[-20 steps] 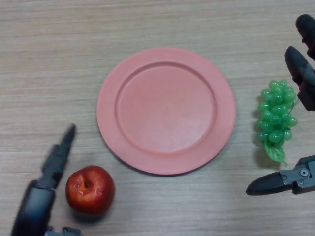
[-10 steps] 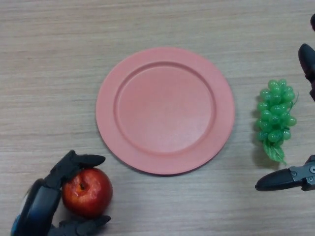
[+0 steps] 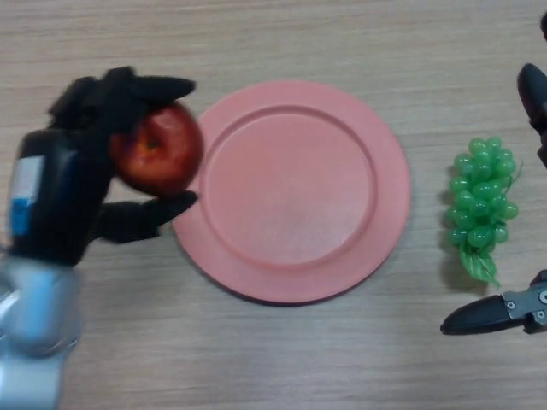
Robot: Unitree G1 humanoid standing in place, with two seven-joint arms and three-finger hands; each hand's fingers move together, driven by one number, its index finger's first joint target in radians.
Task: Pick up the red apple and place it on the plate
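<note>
My left hand [image 3: 81, 162] is shut on the red apple [image 3: 160, 151] and holds it lifted at the left rim of the pink plate [image 3: 291, 192], its fingers over the top and its thumb below the fruit. The plate lies in the middle of the wooden table and has nothing on it. My right hand [image 3: 534, 111] shows at the right edge with straight fingers, holding nothing, its thumb low at the right [image 3: 479, 318].
A bunch of green grapes [image 3: 483, 203] lies on the table right of the plate, between the right hand's fingers and thumb.
My left hand closed on the apple at the table's lower left, then lifted it up and away to the plate's left rim. The right hand barely moved.
</note>
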